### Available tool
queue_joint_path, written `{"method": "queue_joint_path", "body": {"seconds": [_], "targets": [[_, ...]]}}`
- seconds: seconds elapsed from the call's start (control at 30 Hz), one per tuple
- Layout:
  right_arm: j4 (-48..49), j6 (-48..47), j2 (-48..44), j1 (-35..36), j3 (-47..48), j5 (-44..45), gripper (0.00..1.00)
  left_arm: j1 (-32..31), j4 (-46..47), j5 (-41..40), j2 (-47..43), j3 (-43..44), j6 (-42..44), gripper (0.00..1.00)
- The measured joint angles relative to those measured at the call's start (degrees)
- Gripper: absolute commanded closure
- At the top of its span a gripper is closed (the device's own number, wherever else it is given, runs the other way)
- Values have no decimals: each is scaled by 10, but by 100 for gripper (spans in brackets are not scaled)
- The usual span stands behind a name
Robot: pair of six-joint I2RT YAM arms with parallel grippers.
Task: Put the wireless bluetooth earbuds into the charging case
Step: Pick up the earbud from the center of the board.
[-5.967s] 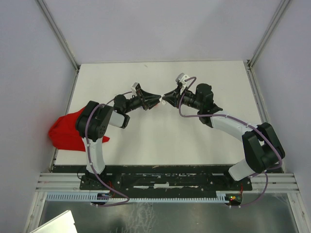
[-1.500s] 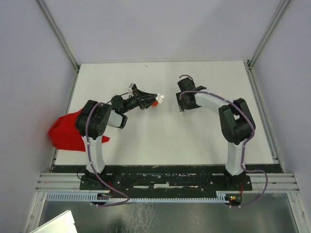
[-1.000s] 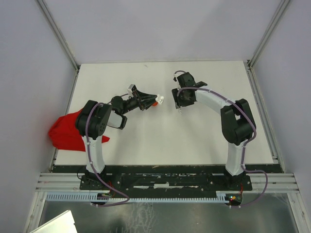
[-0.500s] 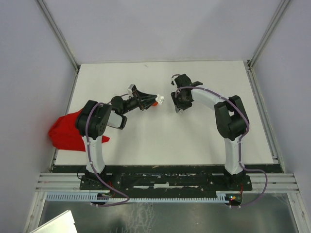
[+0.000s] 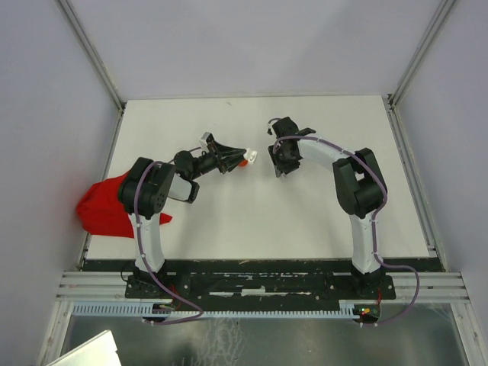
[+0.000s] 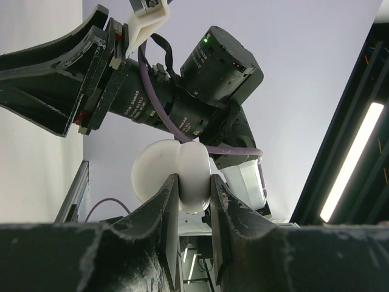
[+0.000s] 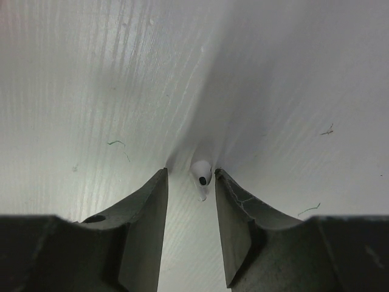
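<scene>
The right gripper (image 7: 191, 177) was still and low, jaws narrowing but not yet shut around a white earbud (image 7: 200, 172) on the table (image 7: 91, 91); the left gripper (image 6: 193, 185) held the case (image 6: 182, 173) clamped aloft, ready to receive it

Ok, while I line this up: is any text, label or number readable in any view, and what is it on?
White print on the right arm's black wrist housing, left wrist view: too small and blurred to read.
On the charging case: no marking shows.
On the earbud: no marking shows.
Top view: nothing legible.
</scene>
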Motion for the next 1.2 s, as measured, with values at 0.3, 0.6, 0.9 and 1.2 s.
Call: {"method": "queue_joint_path", "body": {"seconds": [0.3,0.6,0.9,1.2], "targets": [[-3,-2,3,0,4,0,60,2,0,0,0,0,0,97],[-7,-2,6,0,7,5,69,2,0,0,0,-1,0,97],[-10,-2,12,0,18,9,90,5,0,0,0,-4,0,97],[46,-2,-19,0,-19,7,99,5,0,0,0,-10,0,97]]}}
